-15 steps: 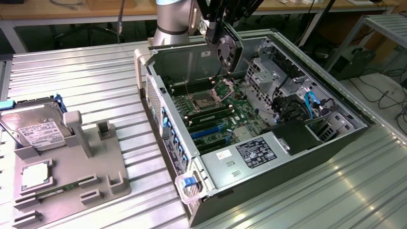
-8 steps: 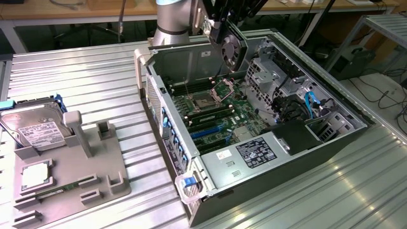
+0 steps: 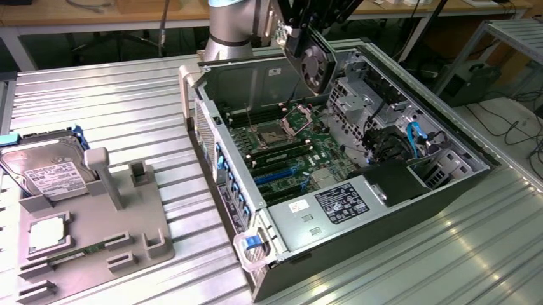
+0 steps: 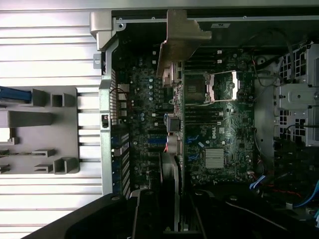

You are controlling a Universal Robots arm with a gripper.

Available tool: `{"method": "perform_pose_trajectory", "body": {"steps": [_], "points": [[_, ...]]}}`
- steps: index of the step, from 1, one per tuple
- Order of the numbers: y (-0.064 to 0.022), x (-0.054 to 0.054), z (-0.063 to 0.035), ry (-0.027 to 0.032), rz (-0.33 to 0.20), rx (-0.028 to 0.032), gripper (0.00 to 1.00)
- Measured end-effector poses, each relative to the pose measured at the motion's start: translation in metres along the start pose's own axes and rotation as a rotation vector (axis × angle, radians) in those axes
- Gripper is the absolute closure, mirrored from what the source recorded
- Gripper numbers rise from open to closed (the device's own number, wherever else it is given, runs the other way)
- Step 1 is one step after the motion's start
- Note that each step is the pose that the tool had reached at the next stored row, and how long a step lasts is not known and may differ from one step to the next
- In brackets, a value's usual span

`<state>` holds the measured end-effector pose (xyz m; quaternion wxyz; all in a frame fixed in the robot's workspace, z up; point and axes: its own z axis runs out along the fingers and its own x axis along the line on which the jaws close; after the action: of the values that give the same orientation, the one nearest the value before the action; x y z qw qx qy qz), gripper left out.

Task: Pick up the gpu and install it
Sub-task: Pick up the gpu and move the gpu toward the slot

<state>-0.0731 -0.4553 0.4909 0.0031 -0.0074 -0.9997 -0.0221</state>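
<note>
**Gpu suspended over the open case**

The claw is gripping the gpu by its upper edge, jaws closed on the card. The card is hanging just below the claw, above the open case, with its fan face showing in the exterior view. Directly beneath, the motherboard is lying exposed.

Likely hazards:
- The silver bracket is sitting close to the case wall and could snag there.
- The card edge could come down off its slot, striking the raised socket frame or the memory slots.
- A tilted card could twist in the grip.

Blue cables are lying off to one side. The hard drive and holder are sitting well apart, outside the case.
</note>
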Motion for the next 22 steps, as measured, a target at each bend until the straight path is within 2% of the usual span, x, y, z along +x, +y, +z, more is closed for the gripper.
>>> {"method": "perform_pose_trajectory", "body": {"steps": [22], "points": [[0.0003,-0.018,0.0000,0.0000,0.000,0.0000,0.73]]}}
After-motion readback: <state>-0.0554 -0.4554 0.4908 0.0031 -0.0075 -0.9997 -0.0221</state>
